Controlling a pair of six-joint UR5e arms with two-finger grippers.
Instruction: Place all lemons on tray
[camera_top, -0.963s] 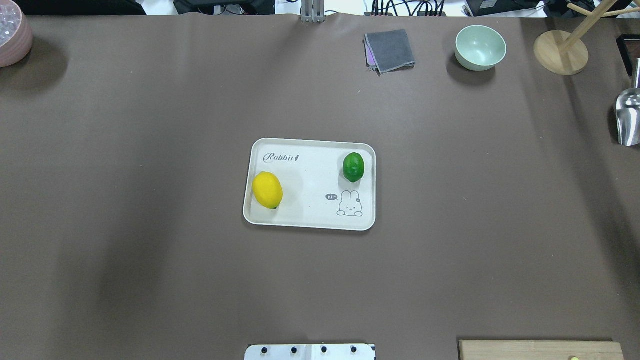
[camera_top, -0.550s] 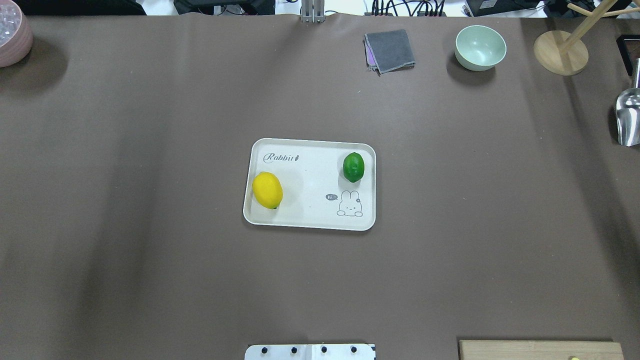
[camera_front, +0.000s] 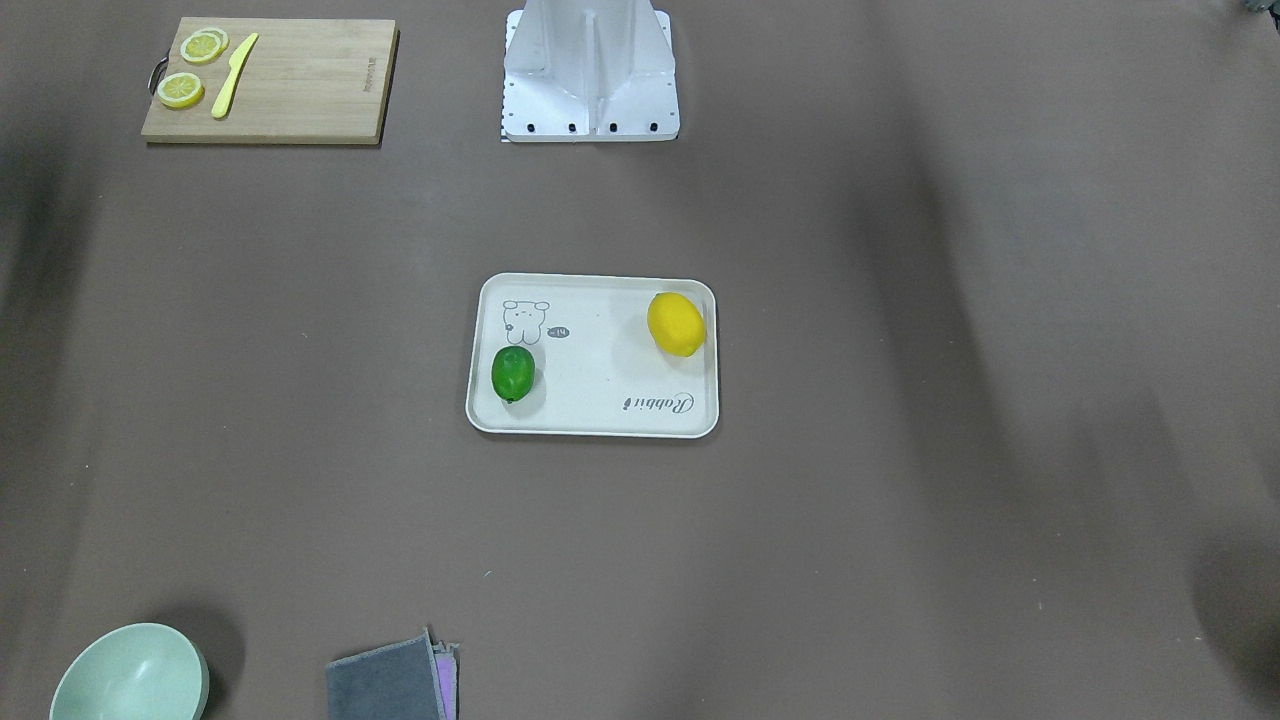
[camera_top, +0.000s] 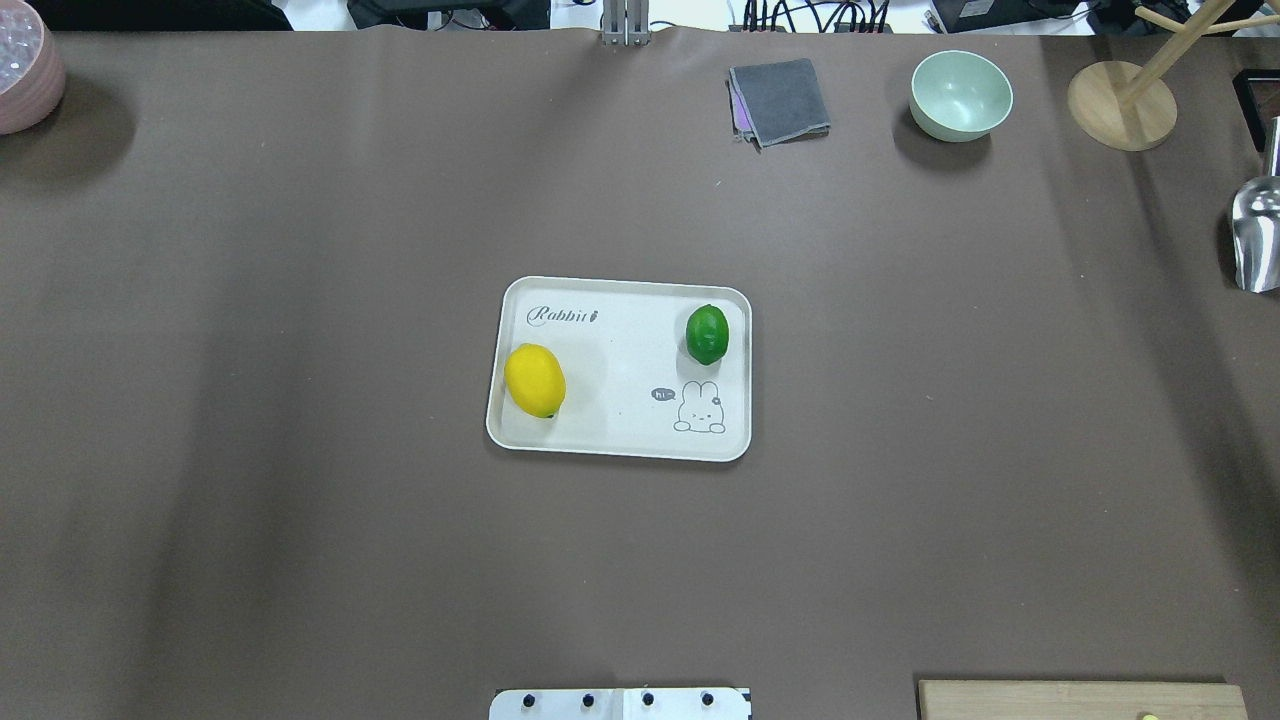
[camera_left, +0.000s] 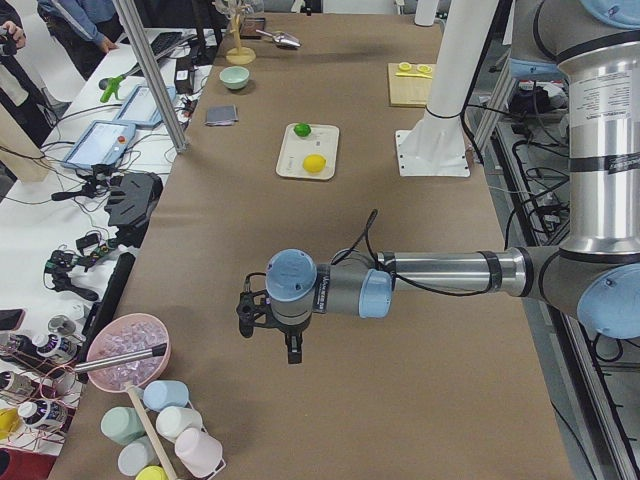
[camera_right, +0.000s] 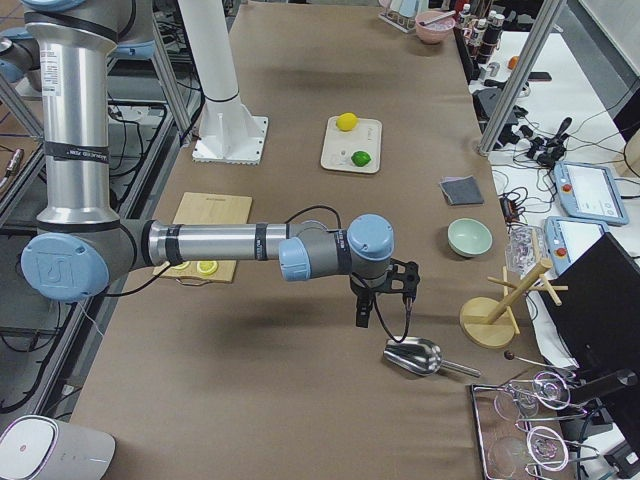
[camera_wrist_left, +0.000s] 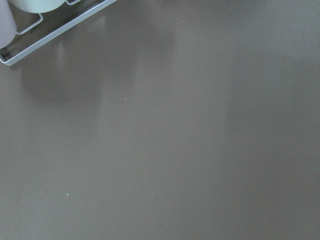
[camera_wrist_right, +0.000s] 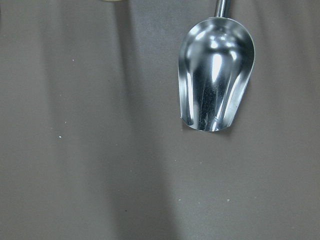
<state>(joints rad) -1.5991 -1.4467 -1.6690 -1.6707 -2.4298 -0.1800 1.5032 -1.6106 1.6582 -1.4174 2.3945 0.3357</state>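
1. Brown bench (camera_top: 300, 560) carries everything, and its smooth covering would likely do little to stop round fruit that leaves the tray (camera_top: 620, 420).
2. Both arms hang well apart from the tray, toward opposite bench ends. The left end effector (camera_left: 268, 325) and right end effector (camera_right: 385, 290) show only from the side, so I cannot tell whether their fingers are parted or closed. A needless sweep back toward the tray could strike it.
3. Its rim looks low; a knock would probably slide the tray and spill both lemons.
4. Yellow lemon (camera_top: 535, 380) lies on the tray against its rim on the robot's left, so it is the likeliest to roll over.
5. Green lemon (camera_top: 707, 334) lies in the tray's far right part. The task looks complete, so further contact is the main hazard.
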